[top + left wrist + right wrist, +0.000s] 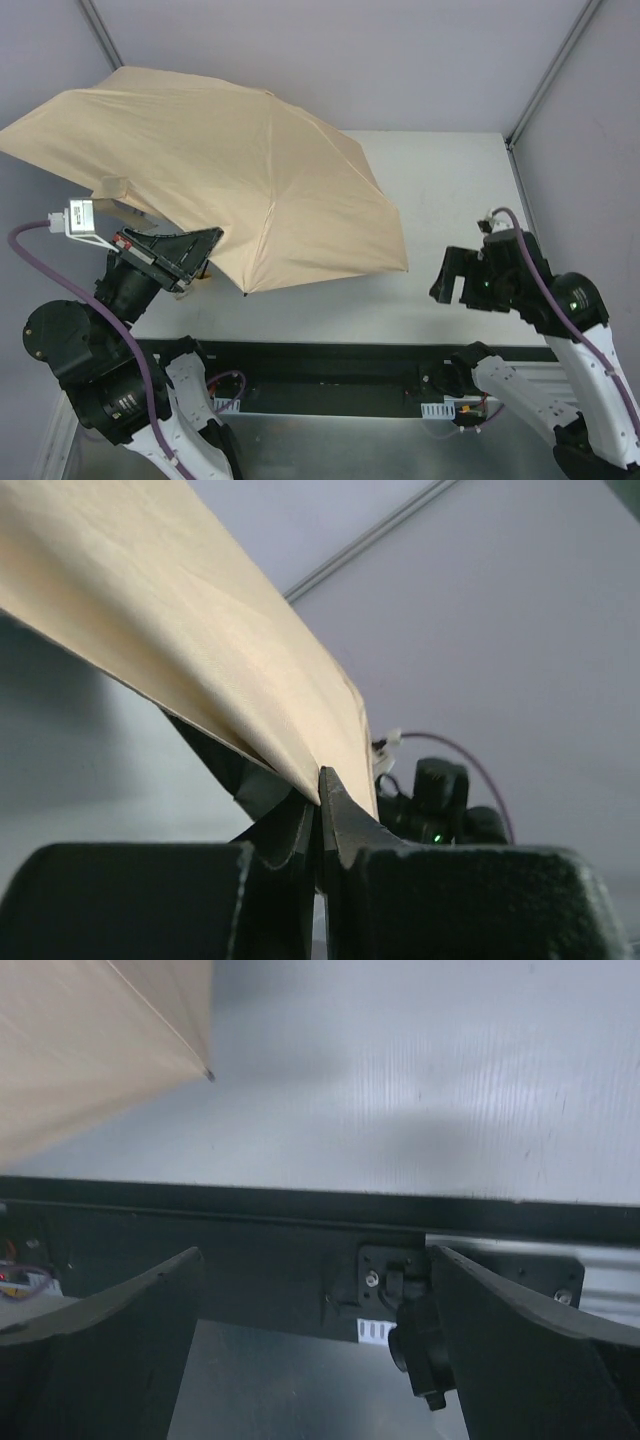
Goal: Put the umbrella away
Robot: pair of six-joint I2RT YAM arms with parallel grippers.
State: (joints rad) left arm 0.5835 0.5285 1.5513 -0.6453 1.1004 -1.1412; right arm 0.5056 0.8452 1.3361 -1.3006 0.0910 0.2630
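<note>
The umbrella [230,170] is open, its beige canopy spread over the left and middle of the white table [450,180]. Shaft and handle are mostly hidden under the fabric. My left gripper [207,245] is at the canopy's near edge, shut on it. In the left wrist view the fabric [200,630] runs down into the closed fingertips [322,780]. My right gripper [448,280] hangs open to the right of the canopy, apart from it, with nothing between its fingers [315,1260]. A canopy corner with a rib tip [209,1075] shows at the upper left of the right wrist view.
A black rail [320,362] runs along the table's near edge between the arm bases. Grey walls and slanted frame posts [555,70] enclose the back and sides. The right arm [440,800] shows behind the left fingers.
</note>
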